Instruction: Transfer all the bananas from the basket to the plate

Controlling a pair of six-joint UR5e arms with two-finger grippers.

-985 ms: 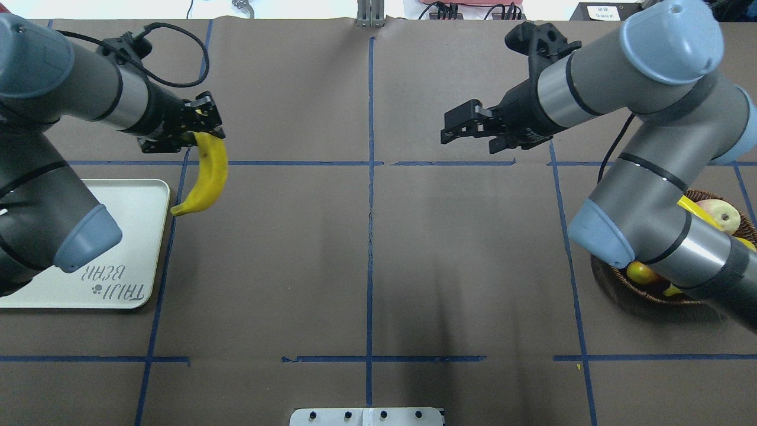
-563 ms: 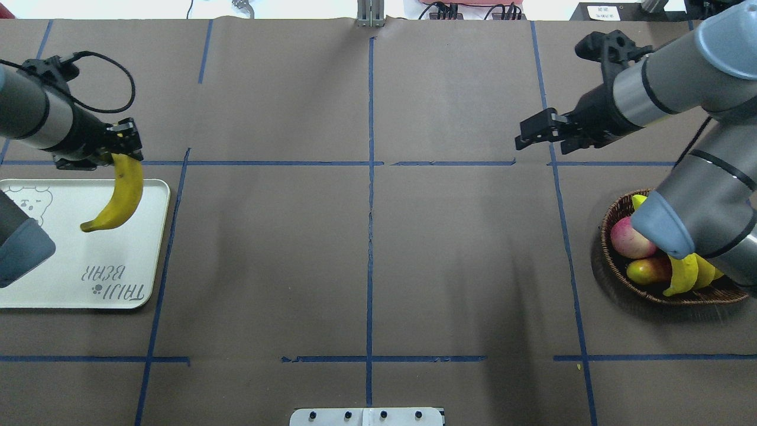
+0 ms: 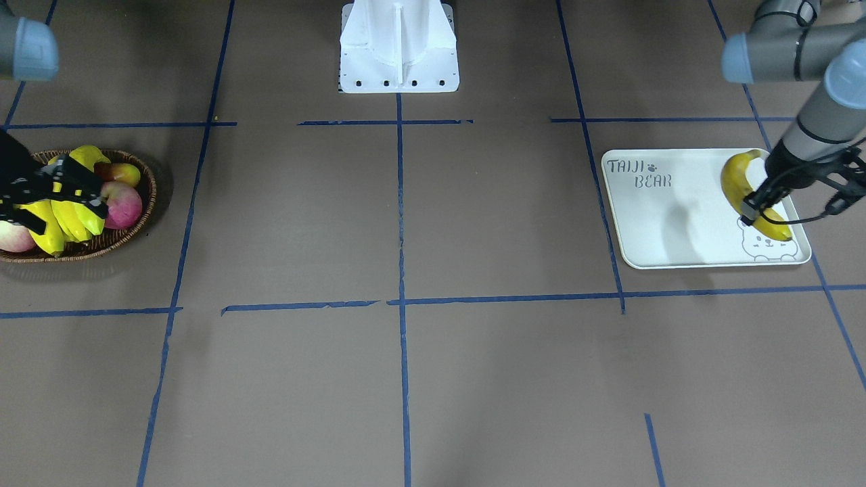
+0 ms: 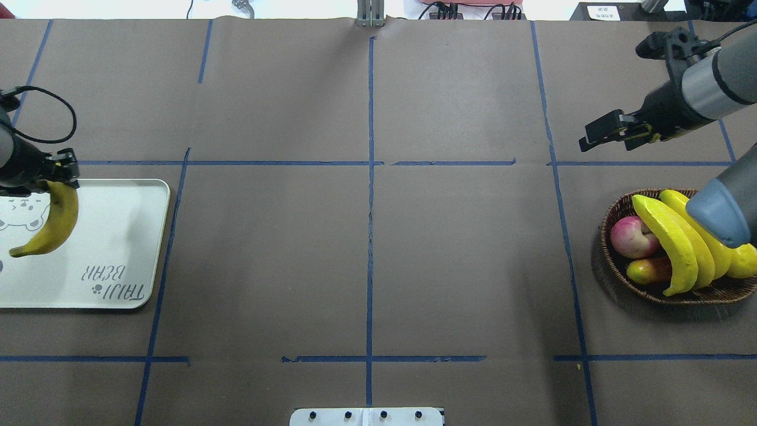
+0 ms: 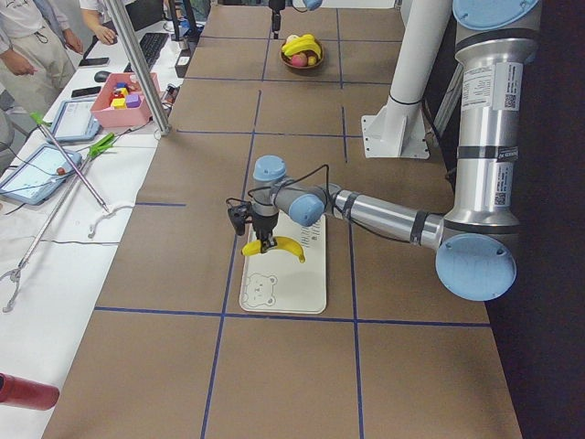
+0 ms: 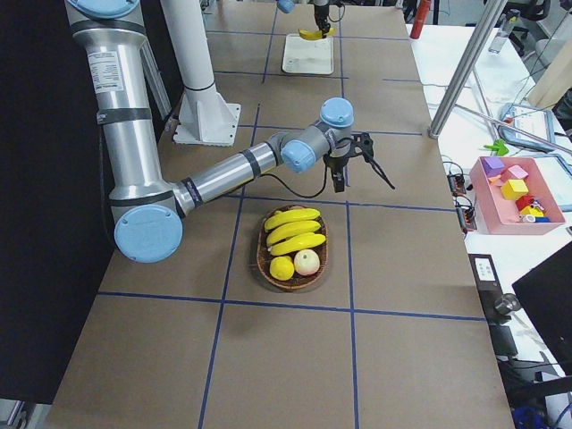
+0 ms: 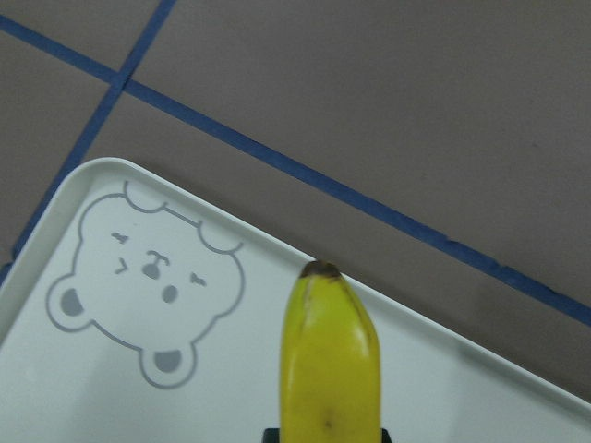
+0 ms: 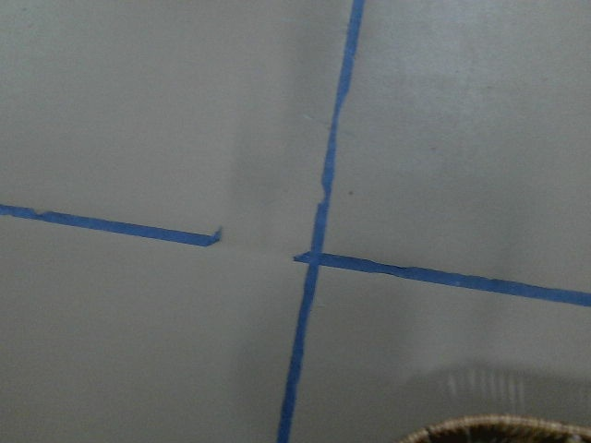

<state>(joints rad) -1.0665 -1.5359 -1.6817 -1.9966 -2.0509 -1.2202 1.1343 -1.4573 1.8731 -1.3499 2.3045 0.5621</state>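
Left jaws pinching banana (image 4: pixel 62 219) over plate (image 4: pixel 118 225) | right jaws spread, above tabletop (image 4: pixel 461 248) near basket (image 4: pixel 618 279) | I count three bananas (image 4: pixel 674 248) in basket

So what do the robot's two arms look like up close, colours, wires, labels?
Both are jointed silver-grey tubes with rounded pale-blue caps and black bands at the joints. The left arm and right arm carry white printed labels on their upright sections. The left gripper and right gripper are black, each with two short jaws, and a thin black cable loops out by each wrist.
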